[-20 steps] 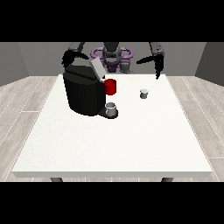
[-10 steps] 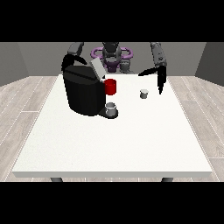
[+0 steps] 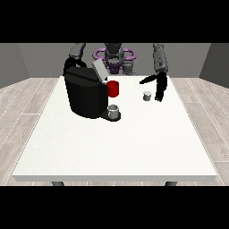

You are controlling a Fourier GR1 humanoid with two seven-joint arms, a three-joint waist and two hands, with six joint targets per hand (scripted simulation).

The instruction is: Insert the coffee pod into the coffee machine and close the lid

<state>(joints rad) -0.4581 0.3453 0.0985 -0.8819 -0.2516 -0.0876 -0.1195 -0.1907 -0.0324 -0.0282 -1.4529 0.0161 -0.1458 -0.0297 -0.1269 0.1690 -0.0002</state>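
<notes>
Big white desk (image 3: 116, 147) in the middle, with a grey wood floor (image 3: 27, 103) all around it. Robot (image 3: 114, 56) at the far side, small at the top, with purple rings by its chest. Black coffee machine (image 3: 86, 93) standing on the desk toward the view's left, near the far edge. Grey lid (image 3: 100, 70) on top of it tilted up and open. Red part (image 3: 113, 88) sticking out of the front of the machine, just under the lid. Small grey cup (image 3: 114, 110) sitting on the machine's low tray, right below the red part. Little grey coffee pod (image 3: 147, 95) standing alone on the desk, well apart from the machine, toward the view's right. Hand at the view's right (image 3: 159, 88) hanging down just beside the pod, on its right side, fingers straight and pointing at the desk, thumb sticking out toward the left above the pod. Nothing held in it, fingers spread apart and not closed. Cannot tell if a fingertip touches the pod. Hand at the view's left (image 3: 71, 65) up behind the top back corner of the machine, mostly hidden. Cannot tell how that hand is shaped. Pod not in the machine yet.
</notes>
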